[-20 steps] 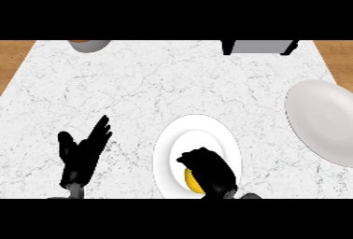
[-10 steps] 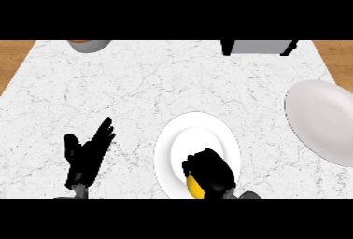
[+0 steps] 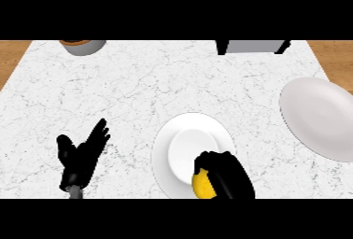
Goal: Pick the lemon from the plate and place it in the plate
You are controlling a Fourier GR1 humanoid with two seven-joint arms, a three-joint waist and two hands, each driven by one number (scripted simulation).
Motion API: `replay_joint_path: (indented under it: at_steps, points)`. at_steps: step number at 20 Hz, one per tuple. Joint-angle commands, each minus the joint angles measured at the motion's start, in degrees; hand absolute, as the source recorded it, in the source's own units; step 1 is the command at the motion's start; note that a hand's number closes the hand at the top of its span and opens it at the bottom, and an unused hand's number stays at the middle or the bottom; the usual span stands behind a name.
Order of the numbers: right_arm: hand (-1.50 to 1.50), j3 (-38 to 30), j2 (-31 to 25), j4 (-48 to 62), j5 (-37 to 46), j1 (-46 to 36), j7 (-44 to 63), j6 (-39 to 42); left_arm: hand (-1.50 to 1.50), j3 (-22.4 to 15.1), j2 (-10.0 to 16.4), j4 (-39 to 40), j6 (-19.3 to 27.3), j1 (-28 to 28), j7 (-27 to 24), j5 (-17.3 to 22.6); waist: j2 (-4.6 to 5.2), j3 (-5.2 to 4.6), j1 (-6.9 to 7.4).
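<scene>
Our right hand (image 3: 224, 172) comes in at the counter's (image 3: 138, 84) near edge, a little right of its middle, with its fingers curled round the lemon (image 3: 201, 186). The lemon shows as a yellow patch just left of the fingers, over the near rim of the near plate (image 3: 169, 140). We cannot tell whether it has left the plate's surface. What shows of it runs roughly from near to far, but the hand hides most of it, so we hold that loosely. The move ahead turns on one direction: the other plate (image 3: 321, 116) lies at the counter's right edge, to the right of the hand and farther from us, well apart from the near plate. We judge the carry goes rightward and away, and the right hand is much the nearer one. Our left hand (image 3: 81, 156) rests spread, fingers up, toward the near left corner.
</scene>
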Motion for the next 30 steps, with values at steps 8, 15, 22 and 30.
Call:
replay_joint_path:
  at_steps: [8, 15, 22, 30]
  points:
    - [1.50, -6.44, -2.80, -24.71, -1.75, 22.60, 2.99, -22.78, 0.00, 0.95, 1.28, -0.90, -0.26, -0.46, 0.89, -0.04, 0.12, 0.03, -0.13]
    - [1.50, -18.56, -6.55, -30.87, -22.07, 24.90, 1.17, -24.19, 0.00, 0.47, 0.31, -1.71, -0.42, -1.51, 1.73, 0.31, 0.35, 0.07, 0.94]
    - [1.50, -36.02, -8.90, -15.08, -41.69, 15.49, -11.14, -27.80, 0.00, -2.09, -1.92, -1.15, 0.97, -0.07, 0.15, -2.31, 0.43, 0.07, 1.39]
    - [1.50, -51.26, -14.67, 14.56, -50.01, -4.64, -22.23, -27.61, 0.00, 0.44, 0.08, 0.81, -1.69, -1.95, 0.12, -0.11, 0.71, 0.11, 2.44]
